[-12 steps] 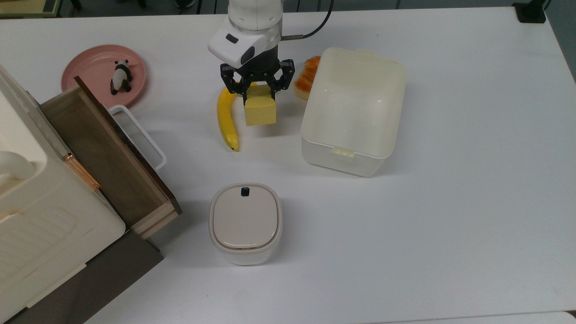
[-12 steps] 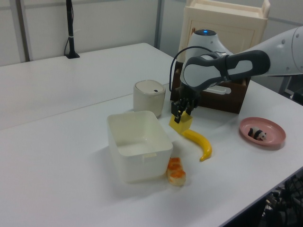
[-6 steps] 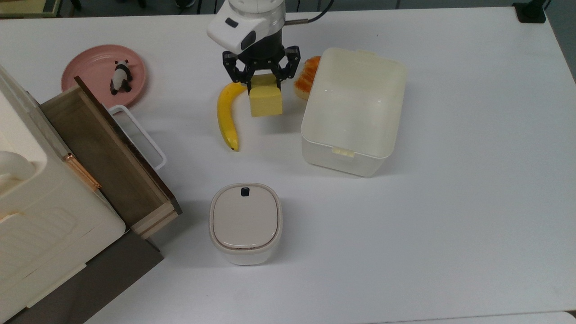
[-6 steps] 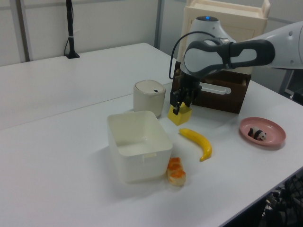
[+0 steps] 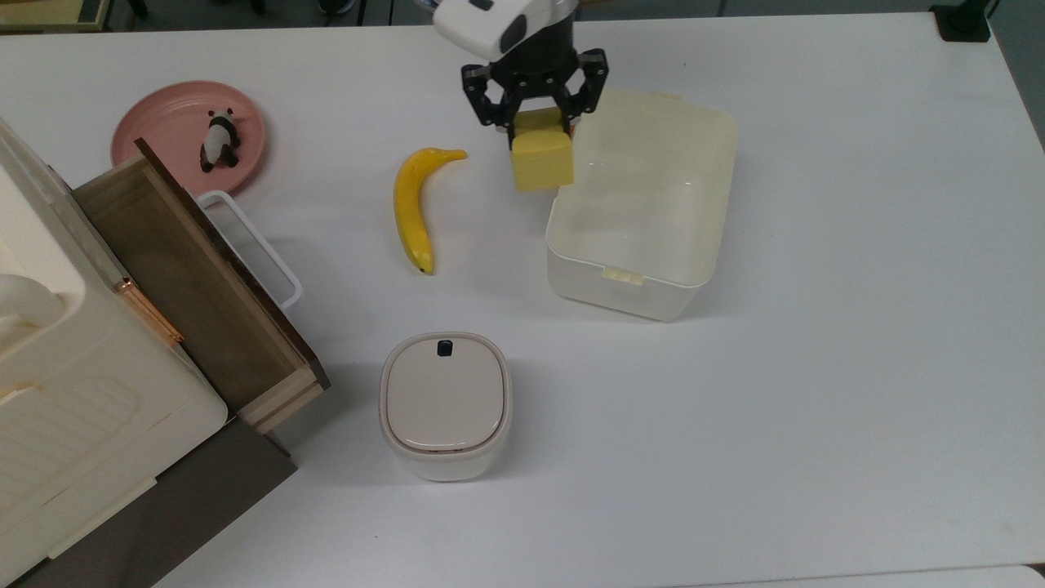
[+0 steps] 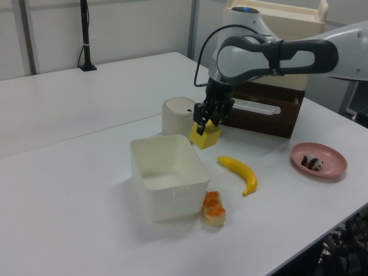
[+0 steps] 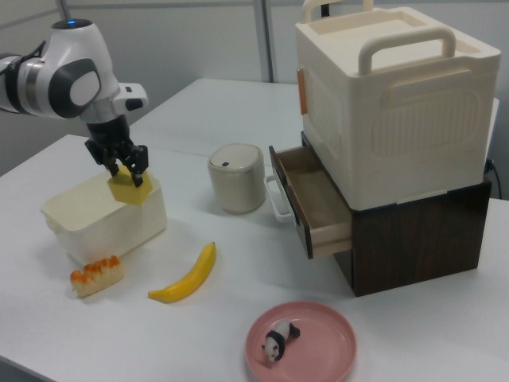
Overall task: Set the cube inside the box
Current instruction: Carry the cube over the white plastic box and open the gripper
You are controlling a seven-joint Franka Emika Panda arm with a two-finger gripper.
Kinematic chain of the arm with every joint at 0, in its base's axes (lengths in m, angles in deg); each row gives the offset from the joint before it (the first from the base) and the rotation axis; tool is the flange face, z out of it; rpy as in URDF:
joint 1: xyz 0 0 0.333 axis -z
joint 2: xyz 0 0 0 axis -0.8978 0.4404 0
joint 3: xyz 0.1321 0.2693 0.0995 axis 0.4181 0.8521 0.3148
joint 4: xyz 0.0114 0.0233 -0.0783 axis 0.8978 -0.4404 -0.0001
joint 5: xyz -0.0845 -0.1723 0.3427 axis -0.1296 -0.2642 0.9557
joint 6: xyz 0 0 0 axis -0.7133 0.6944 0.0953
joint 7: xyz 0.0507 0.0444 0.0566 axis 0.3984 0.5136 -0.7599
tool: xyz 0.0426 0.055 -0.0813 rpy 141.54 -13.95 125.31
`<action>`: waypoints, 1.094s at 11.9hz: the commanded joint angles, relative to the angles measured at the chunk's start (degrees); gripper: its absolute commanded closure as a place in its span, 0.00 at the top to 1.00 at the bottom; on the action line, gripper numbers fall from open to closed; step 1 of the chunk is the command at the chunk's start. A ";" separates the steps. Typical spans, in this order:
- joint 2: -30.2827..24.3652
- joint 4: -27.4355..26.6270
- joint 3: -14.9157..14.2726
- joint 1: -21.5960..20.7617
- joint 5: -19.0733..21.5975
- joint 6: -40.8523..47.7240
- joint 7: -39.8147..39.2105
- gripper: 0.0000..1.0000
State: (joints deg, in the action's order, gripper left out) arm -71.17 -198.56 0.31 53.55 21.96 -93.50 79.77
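Observation:
My gripper [image 5: 539,131] [image 6: 208,122] [image 7: 122,173] is shut on the pale-yellow cube [image 5: 542,161] [image 6: 205,135] [image 7: 130,189] and holds it in the air. The cube hangs over the left rim of the cream-white box [image 5: 645,269] [image 6: 172,201] [image 7: 87,235] in the top view, well above the rim's edge. In the left view the cube sits above the box's far right corner. The box is open and holds nothing.
A banana [image 5: 411,204] lies to the top view's left of the box. An orange-topped pastry [image 6: 213,208] [image 7: 96,275] rests beside the box. A lidded bin [image 5: 445,404], an open wooden drawer [image 5: 196,286] and a pink plate [image 5: 175,122] with a panda figure [image 5: 219,139] stand further to the top view's left.
My gripper has carried the cube up off the table and to the top view's right, from beside the banana to the box's left rim.

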 commanded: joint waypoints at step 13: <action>1.36 1.42 2.33 -7.96 0.70 1.57 4.62 1.00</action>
State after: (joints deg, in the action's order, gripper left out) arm -69.64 -198.10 2.79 45.89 21.99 -93.50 83.89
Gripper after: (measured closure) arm 0.000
